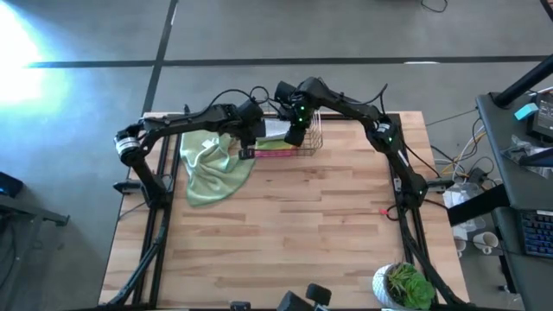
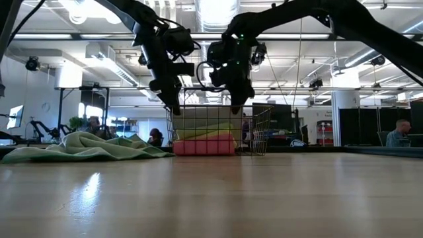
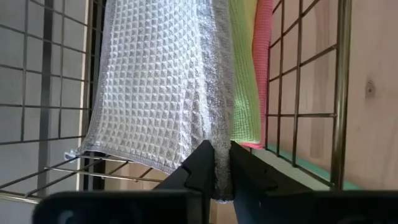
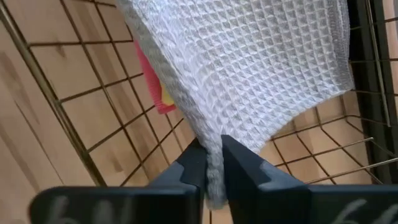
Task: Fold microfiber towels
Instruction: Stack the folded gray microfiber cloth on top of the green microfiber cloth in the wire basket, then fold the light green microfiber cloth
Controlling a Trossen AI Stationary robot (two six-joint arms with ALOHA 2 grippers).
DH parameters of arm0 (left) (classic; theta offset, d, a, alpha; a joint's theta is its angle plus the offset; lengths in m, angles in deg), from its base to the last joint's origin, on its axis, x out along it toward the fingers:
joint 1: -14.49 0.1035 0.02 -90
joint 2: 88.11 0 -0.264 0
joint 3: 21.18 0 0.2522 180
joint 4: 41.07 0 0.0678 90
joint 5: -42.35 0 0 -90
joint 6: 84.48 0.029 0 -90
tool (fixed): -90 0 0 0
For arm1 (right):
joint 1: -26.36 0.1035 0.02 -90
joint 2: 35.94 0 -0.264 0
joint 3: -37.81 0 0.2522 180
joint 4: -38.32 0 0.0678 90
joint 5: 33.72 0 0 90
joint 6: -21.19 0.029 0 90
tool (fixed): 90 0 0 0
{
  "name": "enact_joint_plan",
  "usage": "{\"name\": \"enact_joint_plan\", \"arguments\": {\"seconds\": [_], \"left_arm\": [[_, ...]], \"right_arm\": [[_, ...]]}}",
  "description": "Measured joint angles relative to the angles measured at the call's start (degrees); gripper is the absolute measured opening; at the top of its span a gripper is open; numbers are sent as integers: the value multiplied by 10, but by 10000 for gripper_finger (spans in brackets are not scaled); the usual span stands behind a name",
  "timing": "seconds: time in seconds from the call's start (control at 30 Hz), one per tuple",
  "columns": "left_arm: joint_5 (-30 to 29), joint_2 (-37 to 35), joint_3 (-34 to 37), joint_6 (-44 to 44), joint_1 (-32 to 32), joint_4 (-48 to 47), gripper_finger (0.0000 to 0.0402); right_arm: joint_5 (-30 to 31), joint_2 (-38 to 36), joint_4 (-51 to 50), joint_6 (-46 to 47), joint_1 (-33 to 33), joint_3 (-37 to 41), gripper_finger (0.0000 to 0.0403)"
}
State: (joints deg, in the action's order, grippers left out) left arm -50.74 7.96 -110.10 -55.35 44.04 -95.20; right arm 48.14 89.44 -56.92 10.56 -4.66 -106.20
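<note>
A copper wire basket (image 1: 304,138) stands at the table's far middle. In it a pink towel (image 2: 205,147) lies at the bottom with a yellow-green one (image 2: 211,135) on it. A grey-beige waffle towel (image 3: 161,81) lies on top of that stack. My left gripper (image 3: 222,171) is over the basket's left end and my right gripper (image 4: 214,165) over its middle; each is shut on that towel. A pale sage green towel (image 1: 212,166) lies crumpled on the table left of the basket. My left gripper pinches a thick folded edge (image 3: 222,149) of the grey-beige towel between its two fingers, coming steeply from above. The rest of the towel stretches away over the stack in the basket. My right gripper pinches a bunched corner (image 4: 214,149) of the same towel between its two fingers, pointing steeply down into the basket. The cloth spreads out from the fingers over the stack below; how many layers, I cannot tell.
The basket's wire walls (image 3: 339,93) stand close around both grippers. Bare wooden table (image 1: 302,225) stretches from the basket to the near edge. A potted plant (image 1: 404,285) stands at the near right corner, and a small red thing (image 1: 384,210) lies by the right edge.
</note>
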Motion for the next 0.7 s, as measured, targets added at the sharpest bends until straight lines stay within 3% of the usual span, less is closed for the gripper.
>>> {"name": "enact_joint_plan", "arguments": {"seconds": [0.37, 0.53, 0.7], "left_arm": [[0, -8, -10, -3, -15, -14, 133], [-9, -31, -32, -3, -16, -54, 169], [-18, -78, -41, -44, -16, -91, 173]], "right_arm": [[-2, -2, -14, 9, 5, -1, 122], [-8, -17, -25, 45, 5, -1, 136], [-9, -58, -25, 71, 8, -1, 130]]}}
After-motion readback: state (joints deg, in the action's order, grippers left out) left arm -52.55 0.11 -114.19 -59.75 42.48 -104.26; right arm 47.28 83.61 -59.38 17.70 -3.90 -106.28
